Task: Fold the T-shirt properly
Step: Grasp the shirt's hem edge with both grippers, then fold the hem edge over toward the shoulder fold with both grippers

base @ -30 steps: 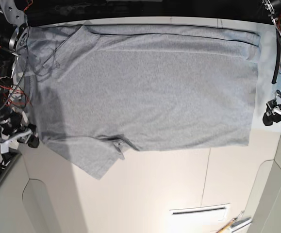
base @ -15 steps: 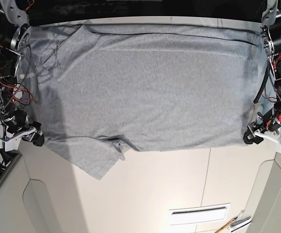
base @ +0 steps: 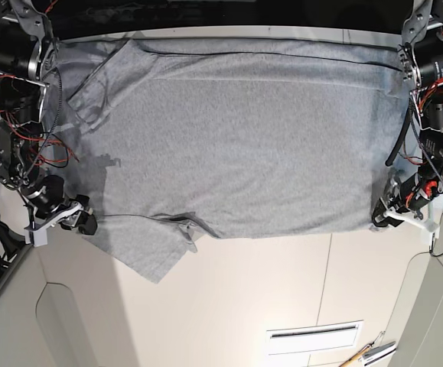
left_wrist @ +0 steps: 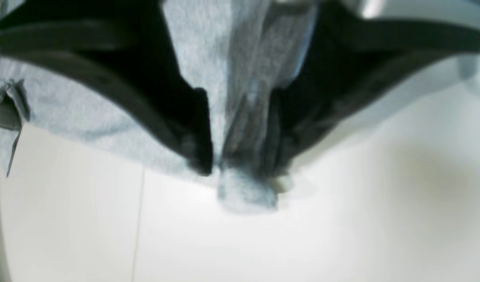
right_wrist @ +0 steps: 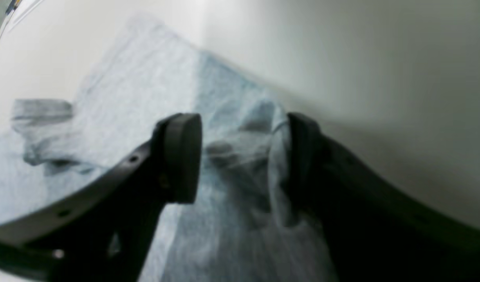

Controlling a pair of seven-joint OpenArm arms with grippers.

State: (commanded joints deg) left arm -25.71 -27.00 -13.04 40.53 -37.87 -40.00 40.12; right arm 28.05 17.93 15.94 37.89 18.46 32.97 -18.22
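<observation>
The light grey T-shirt (base: 236,145) lies spread flat on the white table (base: 282,283), plain side up, with one sleeve (base: 148,256) pointing toward the near edge. At the shirt's near right corner, my left gripper (base: 380,218) is shut; the left wrist view shows its black fingers (left_wrist: 193,149) pinching a bunched tab of the T-shirt (left_wrist: 246,192). My right gripper (base: 83,222) is at the near left edge, by the sleeve. In the right wrist view the right gripper (right_wrist: 244,156) stands open, its pads (right_wrist: 181,156) straddling a raised fold of the T-shirt (right_wrist: 240,145).
A white slotted strip (base: 313,336) and a pencil-like tool (base: 366,355) lie near the table's front right. Grey curved panels (base: 68,329) flank the lower corners. Loose red and black cables (base: 22,138) hang along both arms at the shirt's sides.
Both arms have come inward and down onto the shirt's near corners. The left gripper has closed on the right corner, and the cloth by the far left sleeve has bunched slightly.
</observation>
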